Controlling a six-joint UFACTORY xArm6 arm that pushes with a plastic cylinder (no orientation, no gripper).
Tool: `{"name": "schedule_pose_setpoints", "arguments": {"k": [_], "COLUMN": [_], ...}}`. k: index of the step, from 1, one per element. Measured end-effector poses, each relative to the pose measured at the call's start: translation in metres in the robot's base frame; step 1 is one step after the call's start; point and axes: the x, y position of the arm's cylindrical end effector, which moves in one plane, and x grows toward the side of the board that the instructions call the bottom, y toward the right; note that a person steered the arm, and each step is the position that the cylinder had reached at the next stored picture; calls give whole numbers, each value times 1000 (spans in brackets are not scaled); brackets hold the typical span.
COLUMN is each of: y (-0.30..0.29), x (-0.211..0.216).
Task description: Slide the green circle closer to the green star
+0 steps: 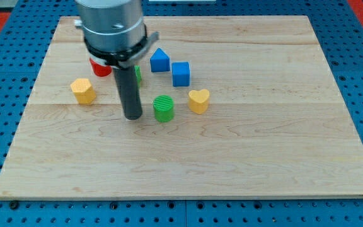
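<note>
**Tip down just left of the green circle**

Going from the view's left to right across the wooden counter (282, 157):

The yellow block (82, 90) (roughly hexagonal, as far as I can tell) sits alone near the left side, well apart from the rest. Next is the red block (99, 68), mostly hidden under my arm's housing (113, 28), so its shape is unclear.

Then my rod (130, 88) comes straight down, w/ my tip (133, 117) on the counter. Behind the rod a sliver of green shows, prob. the green star (138, 75), but the rod covers most of it and I can't confirm the shape.

The green circle (164, 108) stands just to the right of my tip, w/ a thin gap between them; I can't tell for sure whether they touch. It lies toward the view's bottom from the green sliver, near it but apart.

Further right, toward the view's top, is a blue block w/ a peaked top (159, 60), and just beside it a blue cube (180, 74). Below that cube and just right of the green circle sits the yellow heart (198, 100), apart from the circle.

No jaws on me, only the rod.
</note>
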Motion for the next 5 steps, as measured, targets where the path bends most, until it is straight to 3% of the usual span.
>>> {"name": "schedule_pose_setpoints", "arguments": {"k": [1,2,3,4,5], "y": [44,104,74,21,76], "x": [50,43,3,-9,0]}}
